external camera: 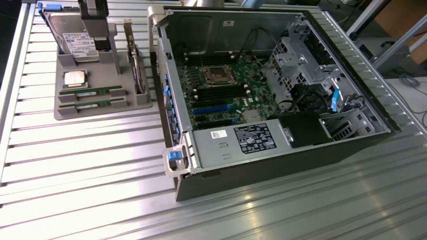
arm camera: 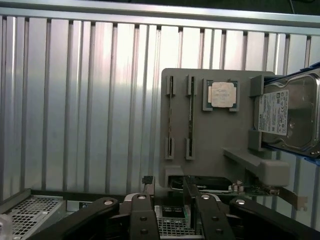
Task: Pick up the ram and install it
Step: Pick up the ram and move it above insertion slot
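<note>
We see the black two-fingered gripper [arm camera: 172, 200] [external camera: 94, 30] hanging over the far end of a grey plastic holder [external camera: 133, 107], its fingers apart and holding nothing. The ram [external camera: 90, 91] [arm camera: 190, 117], a long thin green circuit-board stick, sits on edge in the holder beside a second like stick [external camera: 93, 104], just near of a square silver processor chip [external camera: 75, 78]. To the exterior view's right on the ribbed aluminium table [external camera: 87, 165] stands an open black computer case [external camera: 280, 90].
</note>
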Available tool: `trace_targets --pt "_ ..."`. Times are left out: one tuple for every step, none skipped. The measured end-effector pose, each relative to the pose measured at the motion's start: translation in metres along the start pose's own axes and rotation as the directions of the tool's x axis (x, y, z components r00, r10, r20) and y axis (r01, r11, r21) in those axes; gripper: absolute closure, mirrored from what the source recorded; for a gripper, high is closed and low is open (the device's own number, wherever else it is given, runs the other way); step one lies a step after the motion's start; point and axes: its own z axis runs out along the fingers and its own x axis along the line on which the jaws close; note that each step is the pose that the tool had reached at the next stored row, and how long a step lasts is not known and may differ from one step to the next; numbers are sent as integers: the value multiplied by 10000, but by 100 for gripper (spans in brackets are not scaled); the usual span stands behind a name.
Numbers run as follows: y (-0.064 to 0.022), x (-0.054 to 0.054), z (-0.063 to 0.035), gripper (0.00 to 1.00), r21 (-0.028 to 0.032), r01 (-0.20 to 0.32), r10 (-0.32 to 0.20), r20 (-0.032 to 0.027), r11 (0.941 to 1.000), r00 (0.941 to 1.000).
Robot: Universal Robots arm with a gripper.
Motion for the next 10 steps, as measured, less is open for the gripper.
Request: trace_targets --pt "0 0 12 64 0 -4 4 0 10000 10000" --pt "0 0 18 64 0 -4 4 0 10000 10000" --pt "-1 0 28 64 0 -4 4 0 10000 10000" --pt "-1 0 36 64 0 -4 4 0 10000 10000" --pt "-1 1 47 64 0 -4 4 0 10000 10000" --pt "-1 1 57 64 1 -4 4 1 10000 10000" --pt "-1 1 63 64 1 -4 4 1 10000 10000" --pt "-1 1 72 64 0 -5 5 0 10000 10000" --pt "-2 2 78 64 0 -4 4 1 10000 10000" --pt "-2 2 82 64 0 -4 4 0 10000 10000"
